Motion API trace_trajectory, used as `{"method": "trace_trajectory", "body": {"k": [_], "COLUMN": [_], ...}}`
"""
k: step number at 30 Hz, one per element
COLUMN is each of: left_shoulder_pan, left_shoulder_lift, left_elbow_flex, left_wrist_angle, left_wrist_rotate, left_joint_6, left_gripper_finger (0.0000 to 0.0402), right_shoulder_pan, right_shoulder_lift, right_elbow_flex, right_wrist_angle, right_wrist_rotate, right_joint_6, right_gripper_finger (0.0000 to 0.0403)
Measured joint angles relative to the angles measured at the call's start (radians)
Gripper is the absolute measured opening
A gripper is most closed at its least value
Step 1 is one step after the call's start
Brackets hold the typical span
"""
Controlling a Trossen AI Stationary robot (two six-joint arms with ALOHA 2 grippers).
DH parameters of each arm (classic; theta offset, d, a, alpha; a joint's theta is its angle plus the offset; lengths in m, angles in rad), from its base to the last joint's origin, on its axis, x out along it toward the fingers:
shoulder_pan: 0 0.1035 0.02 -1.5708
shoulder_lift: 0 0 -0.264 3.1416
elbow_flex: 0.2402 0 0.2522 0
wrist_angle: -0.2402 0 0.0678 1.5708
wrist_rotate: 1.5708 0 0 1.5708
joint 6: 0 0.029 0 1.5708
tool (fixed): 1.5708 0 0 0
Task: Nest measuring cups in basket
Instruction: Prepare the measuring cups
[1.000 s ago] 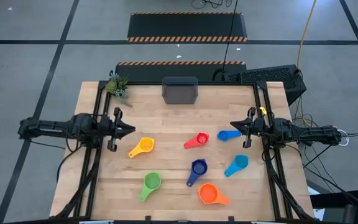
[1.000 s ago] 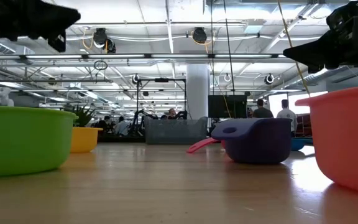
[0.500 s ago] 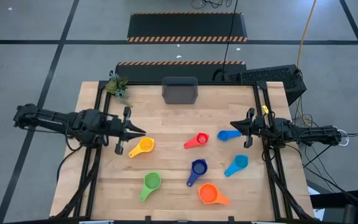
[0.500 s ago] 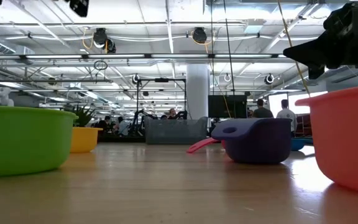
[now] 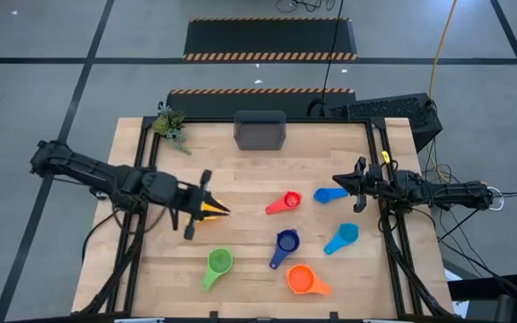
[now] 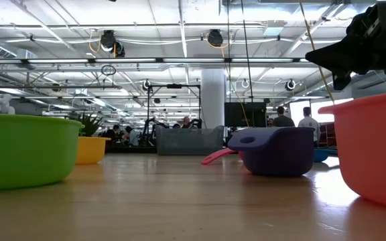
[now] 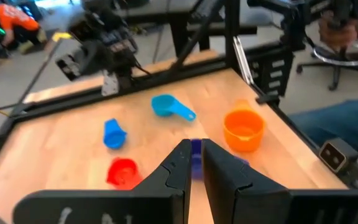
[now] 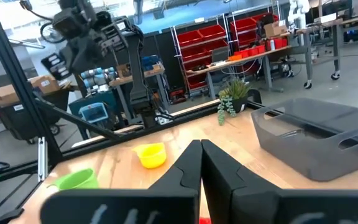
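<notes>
Seven measuring cups lie loose on the table [image 5: 249, 170]: yellow cup [image 5: 212, 209], red cup [image 5: 287, 201], blue cup [image 5: 330, 193], dark blue cup [image 5: 285, 242], cyan cup [image 5: 343, 235], green cup [image 5: 218, 263] and orange cup [image 5: 302, 279]. None sits in the basket [image 5: 259, 129] at the far edge. Left gripper [image 5: 212, 209] hangs over the yellow cup with fingers almost together, holding nothing; it likely needs to spread them, then descend. Right gripper [image 5: 341, 182] waits closed beside the blue cup.

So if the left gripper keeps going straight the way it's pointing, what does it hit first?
Most likely the yellow cup, right at the tip of the left gripper in the high view. Its height above the cup is unclear, so it might pass over.
</notes>
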Motion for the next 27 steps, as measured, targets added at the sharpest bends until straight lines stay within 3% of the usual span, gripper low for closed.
{"method": "trace_trajectory", "body": {"k": [8, 14, 17, 27], "left_shoulder_pan": [-0.046, -0.091, -0.119, -0.243], "left_shoulder_lift": [0.118, 0.168, 0.185, 0.202], "left_elbow_flex": [0.0, 0.0, 0.0, 0.0], "left_wrist_angle": [0.005, 0.007, 0.007, -0.001], "left_wrist_rotate": [-0.026, -0.053, -0.053, -0.109], "left_joint_6": [-0.001, -0.012, -0.016, -0.066], "left_gripper_finger": [0.0042, 0.0042, 0.0042, 0.0042], "right_shoulder_pan": [0.0, 0.011, 0.04, 0.265], "right_shoulder_lift": [0.0, 0.023, 0.069, 0.411], "right_elbow_flex": [0.0, 0.005, 0.012, 0.138], "right_wrist_angle": [-0.004, 0.011, 0.001, 0.084], "right_wrist_rotate": [-0.008, -0.157, -0.18, 0.003], "right_joint_6": [0.186, 0.338, 0.397, 0.37], "right_gripper_finger": [0.0, 0.0, 0.0, 0.0]}}
